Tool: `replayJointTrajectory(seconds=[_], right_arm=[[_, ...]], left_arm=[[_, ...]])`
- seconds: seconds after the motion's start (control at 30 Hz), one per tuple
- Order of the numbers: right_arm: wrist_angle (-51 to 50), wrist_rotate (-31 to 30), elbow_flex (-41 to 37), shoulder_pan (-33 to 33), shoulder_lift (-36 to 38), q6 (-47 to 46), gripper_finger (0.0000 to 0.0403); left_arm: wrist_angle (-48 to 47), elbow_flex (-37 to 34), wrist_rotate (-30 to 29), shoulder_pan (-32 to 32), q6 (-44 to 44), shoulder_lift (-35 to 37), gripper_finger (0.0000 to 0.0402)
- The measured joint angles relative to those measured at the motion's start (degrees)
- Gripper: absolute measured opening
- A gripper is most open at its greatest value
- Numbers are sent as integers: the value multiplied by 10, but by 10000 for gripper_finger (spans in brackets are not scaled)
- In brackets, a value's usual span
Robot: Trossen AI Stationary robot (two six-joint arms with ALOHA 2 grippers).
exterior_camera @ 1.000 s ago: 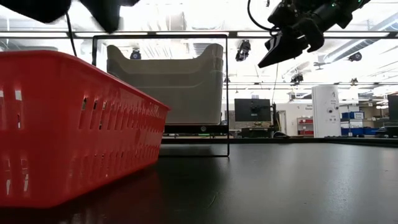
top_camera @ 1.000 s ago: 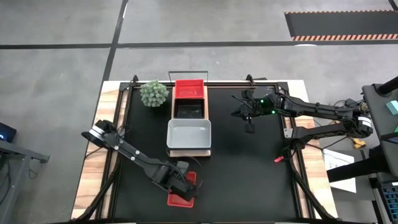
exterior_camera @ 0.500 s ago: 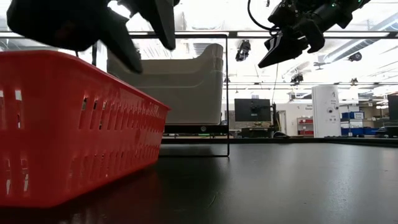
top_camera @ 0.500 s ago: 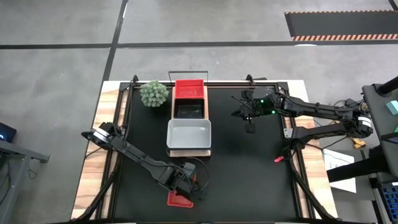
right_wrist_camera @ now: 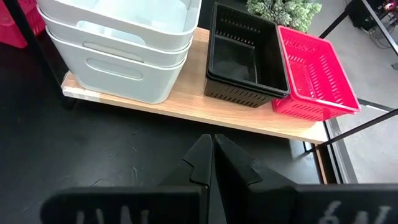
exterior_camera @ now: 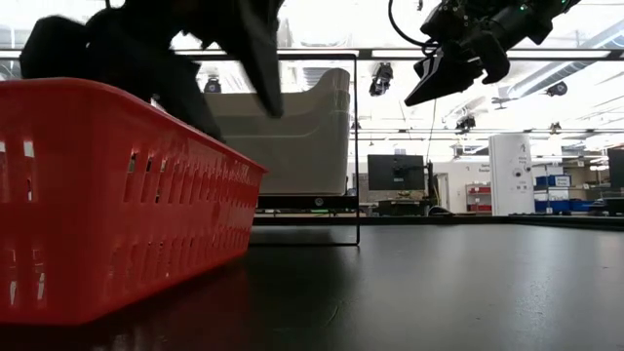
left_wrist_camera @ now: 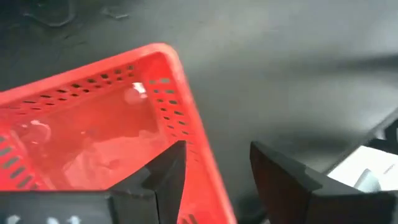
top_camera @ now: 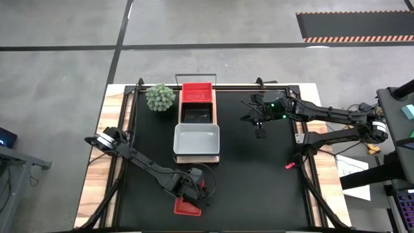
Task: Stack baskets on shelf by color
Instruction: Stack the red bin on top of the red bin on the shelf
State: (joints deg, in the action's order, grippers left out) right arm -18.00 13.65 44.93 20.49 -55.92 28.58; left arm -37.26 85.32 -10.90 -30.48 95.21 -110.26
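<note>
A red basket (top_camera: pixel 187 207) sat on the black table (top_camera: pixel 259 181) near its front edge, well apart from the shelf (right_wrist_camera: pixel 205 109) at the middle of the table. The left gripper (left_wrist_camera: pixel 214 177) hovered over the basket's right-hand side with its fingers apart, straddling a side wall without pinching it. The basket looked like thin perforated plastic: probably light, fairly stiff, a little springy at the rim and slick to the touch, so the top of a wall seemed the sensible place to pinch, one finger inside and one outside. From above, its long side seemed to run roughly front to back, mouth up, though the arm hid much of it. On the shelf stood nested white baskets (right_wrist_camera: pixel 118 37) at the near end, a black basket (right_wrist_camera: pixel 242 59) in the middle and another red basket (right_wrist_camera: pixel 314 74) at the far end, beside a green plant (top_camera: pixel 160 97). The right gripper (right_wrist_camera: pixel 212 163) hung high to the right of the shelf, fingers pressed together and holding nothing.
</note>
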Motion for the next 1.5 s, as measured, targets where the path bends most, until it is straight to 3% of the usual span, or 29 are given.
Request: replayJointTrajectory(seconds=[0.7, 0.87, 1.1, 1.2, 1.5], right_arm=[[-1, 0, 0, 0, 0, 8, 11], [-1, 0, 0, 0, 0, 8, 11], [-1, 0, 0, 0, 0, 7, 11], [-2, 0, 0, 0, 0, 8, 11], [-2, 0, 1, 0, 0, -1, 11]], left_arm=[[130, -90, 0, 0, 5, 0, 160], [126, -97, 14, 0, 5, 1, 119], [118, -95, 58, 0, 4, 8, 15], [87, -81, 81, -2, 1, 19, 9], [62, 7, 156, -17, -231, 44, 1]])
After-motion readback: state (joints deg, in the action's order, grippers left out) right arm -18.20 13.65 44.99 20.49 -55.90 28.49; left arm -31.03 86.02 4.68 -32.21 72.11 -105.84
